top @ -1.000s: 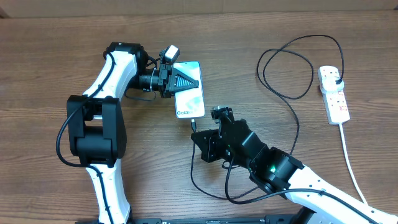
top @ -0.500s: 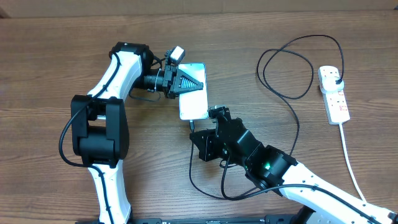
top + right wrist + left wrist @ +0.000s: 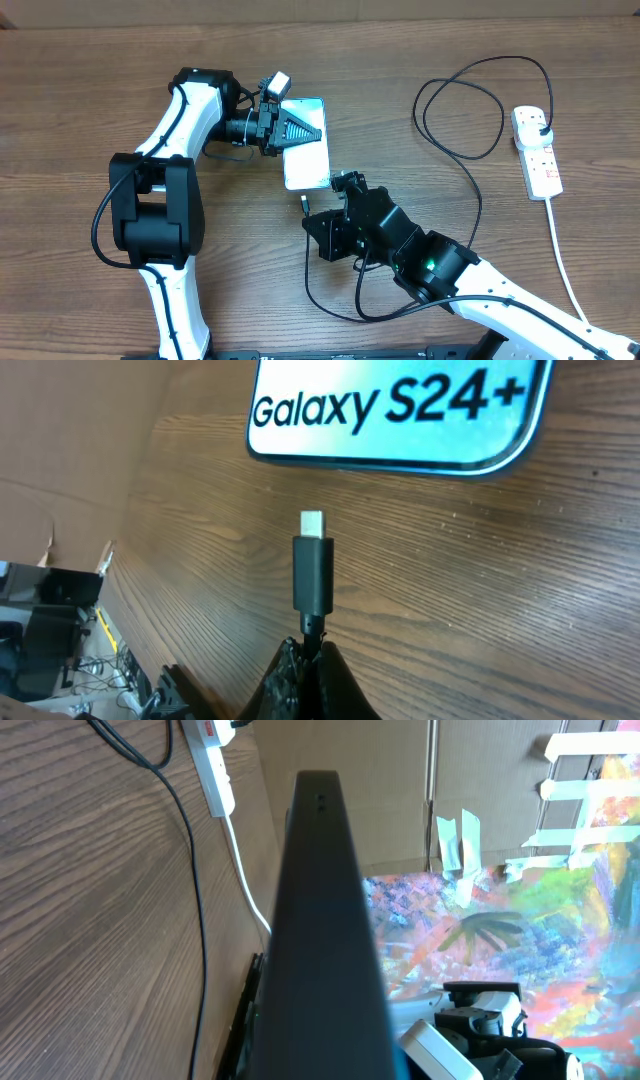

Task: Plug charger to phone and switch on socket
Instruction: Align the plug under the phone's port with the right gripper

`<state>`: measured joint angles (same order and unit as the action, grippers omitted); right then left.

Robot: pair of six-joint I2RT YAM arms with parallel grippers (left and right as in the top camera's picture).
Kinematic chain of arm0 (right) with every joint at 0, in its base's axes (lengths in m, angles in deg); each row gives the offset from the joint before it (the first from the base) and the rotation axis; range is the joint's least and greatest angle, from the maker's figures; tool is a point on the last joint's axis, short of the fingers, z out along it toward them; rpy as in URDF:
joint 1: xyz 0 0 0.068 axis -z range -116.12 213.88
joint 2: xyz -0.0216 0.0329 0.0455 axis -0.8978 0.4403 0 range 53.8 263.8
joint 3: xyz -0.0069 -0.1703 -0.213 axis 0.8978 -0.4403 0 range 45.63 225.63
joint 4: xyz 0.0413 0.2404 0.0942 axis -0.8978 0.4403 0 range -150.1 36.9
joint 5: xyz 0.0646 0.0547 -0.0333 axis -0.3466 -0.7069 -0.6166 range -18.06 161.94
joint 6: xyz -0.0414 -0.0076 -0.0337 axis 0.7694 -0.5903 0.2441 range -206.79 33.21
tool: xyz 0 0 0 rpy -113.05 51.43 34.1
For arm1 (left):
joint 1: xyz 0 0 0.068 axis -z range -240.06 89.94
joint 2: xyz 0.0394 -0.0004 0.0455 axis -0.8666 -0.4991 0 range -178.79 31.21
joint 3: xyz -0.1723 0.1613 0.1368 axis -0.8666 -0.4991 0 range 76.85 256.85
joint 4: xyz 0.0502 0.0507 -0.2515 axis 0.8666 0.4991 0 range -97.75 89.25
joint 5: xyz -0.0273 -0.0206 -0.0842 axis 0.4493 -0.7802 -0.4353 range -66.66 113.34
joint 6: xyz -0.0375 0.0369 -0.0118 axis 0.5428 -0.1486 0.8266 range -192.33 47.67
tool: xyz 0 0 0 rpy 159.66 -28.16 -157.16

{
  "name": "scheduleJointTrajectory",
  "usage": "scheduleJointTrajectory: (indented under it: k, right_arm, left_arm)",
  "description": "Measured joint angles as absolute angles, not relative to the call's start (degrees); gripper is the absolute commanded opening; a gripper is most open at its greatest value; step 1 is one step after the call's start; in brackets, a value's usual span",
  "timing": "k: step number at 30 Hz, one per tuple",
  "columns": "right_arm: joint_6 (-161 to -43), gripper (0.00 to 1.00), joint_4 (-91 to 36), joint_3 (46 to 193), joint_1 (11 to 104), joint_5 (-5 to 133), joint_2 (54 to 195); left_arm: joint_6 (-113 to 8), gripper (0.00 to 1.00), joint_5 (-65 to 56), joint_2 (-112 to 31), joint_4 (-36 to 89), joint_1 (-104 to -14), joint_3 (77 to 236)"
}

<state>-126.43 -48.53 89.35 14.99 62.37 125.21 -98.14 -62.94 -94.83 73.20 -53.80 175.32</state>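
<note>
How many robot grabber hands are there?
2. The left gripper, near the middle, is shut on the phone; the right gripper, just beside the phone's end, pinches the charger behind its tip. None seem hidden.

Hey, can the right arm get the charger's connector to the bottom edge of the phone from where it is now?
Probably yes. The right gripper holds the charger just behind its tip, which points at the near edge of the phone with only bare table between. The left gripper holds the phone steady.
</note>
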Motion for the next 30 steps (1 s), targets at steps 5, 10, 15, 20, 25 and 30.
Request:
scheduleJointTrajectory:
  k: [5,10,15,20,25,30]
  right_arm:
    - [-126.41,0.04,-48.62,89.35,14.97,63.14,125.21]
    - [-126.43,0.04,-49.30,89.35,14.99,63.97,125.21]
    - [-126.49,0.04,-49.43,89.35,14.99,65.04,125.21]
    - [-126.93,0.04,-49.43,89.35,14.99,65.35,125.21]
    - [-127.08,0.04,-49.40,89.35,14.99,65.35,125.21]
    - [-127.11,0.04,-49.43,89.35,14.99,65.35,125.21]
  left_arm:
    - [-98.14,0.04,-61.98,-94.83,73.20,-53.80,175.32]
    - [-97.72,0.04,-61.72,-94.83,73.20,-53.80,175.32]
    - [-97.11,0.04,-61.70,-94.83,73.20,-53.80,175.32]
    - [-96.41,0.04,-61.72,-94.83,73.20,-53.80,175.32]
    - [-96.17,0.04,-61.72,-94.83,73.20,-53.80,175.32]
    - [-95.97,0.04,-61.94,-94.83,73.20,-53.80,175.32]
